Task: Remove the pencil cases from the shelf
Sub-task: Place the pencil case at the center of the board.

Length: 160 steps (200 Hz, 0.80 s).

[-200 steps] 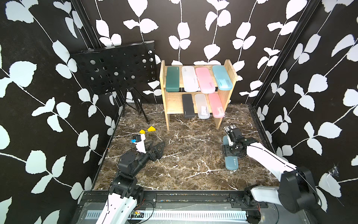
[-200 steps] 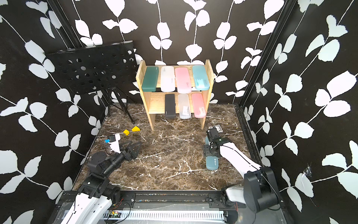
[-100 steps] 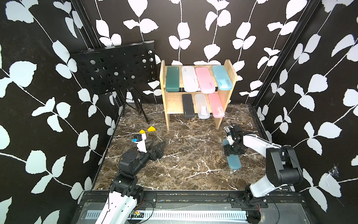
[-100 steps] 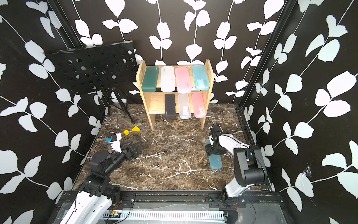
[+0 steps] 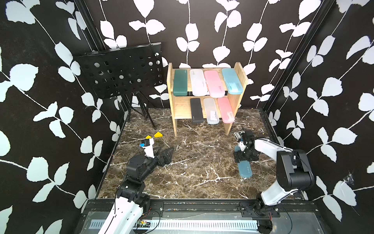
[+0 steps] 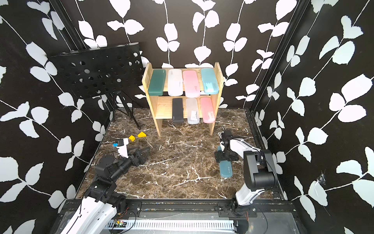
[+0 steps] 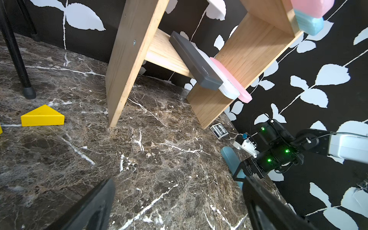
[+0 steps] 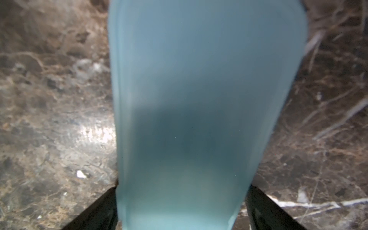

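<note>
At the left a black music stand (image 5: 121,75) stands on the marbled surface (image 5: 192,162). In front of it the left tool (image 5: 166,151) hovers well above the surface with its jaws spread wide and nothing between them. Two yellow blocks (image 5: 157,134) lie just beyond it.

In the middle, against the back wall, the wooden shelf (image 5: 170,101) holds seven pencil cases. The upper tier has a dark green case (image 5: 180,82), a clear case (image 5: 198,82), a pink case (image 5: 214,83) and a light blue case (image 5: 231,81). The lower tier has a black case (image 5: 196,110), a second clear case (image 5: 211,111) and a second pink case (image 5: 226,110).

A small card box (image 5: 238,134) lies by the shelf's right leg. Nearer, the teal case (image 5: 244,171) lies flat on the surface. The right tool (image 5: 246,157) straddles it, its jaws right at the case's long edges. Whether they pinch it I cannot tell.
</note>
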Motion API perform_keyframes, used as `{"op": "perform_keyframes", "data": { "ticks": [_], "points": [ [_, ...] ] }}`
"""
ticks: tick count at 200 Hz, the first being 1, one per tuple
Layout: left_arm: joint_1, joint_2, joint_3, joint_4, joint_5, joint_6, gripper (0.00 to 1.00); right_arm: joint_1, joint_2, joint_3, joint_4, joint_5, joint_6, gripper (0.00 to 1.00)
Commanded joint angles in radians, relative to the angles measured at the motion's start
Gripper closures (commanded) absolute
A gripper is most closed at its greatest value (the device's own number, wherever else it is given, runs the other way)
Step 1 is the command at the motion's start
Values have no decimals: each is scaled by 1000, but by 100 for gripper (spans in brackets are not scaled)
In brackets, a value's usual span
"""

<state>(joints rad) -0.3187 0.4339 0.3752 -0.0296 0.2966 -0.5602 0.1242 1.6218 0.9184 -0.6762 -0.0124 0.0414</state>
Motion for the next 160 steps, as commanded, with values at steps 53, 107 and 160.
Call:
{"op": "perform_keyframes", "data": {
  "ticks": [53,107,160],
  "points": [
    [-9,230,58,306,153,-336,1,76,-518,-26,70,49,211,0],
    [-131,504,290,314,112,-413,1,153,-613,116,-97,63,350,1],
    [-173,766,398,484,79,-498,1,207,-604,131,-83,53,374,1]
  ]
}}
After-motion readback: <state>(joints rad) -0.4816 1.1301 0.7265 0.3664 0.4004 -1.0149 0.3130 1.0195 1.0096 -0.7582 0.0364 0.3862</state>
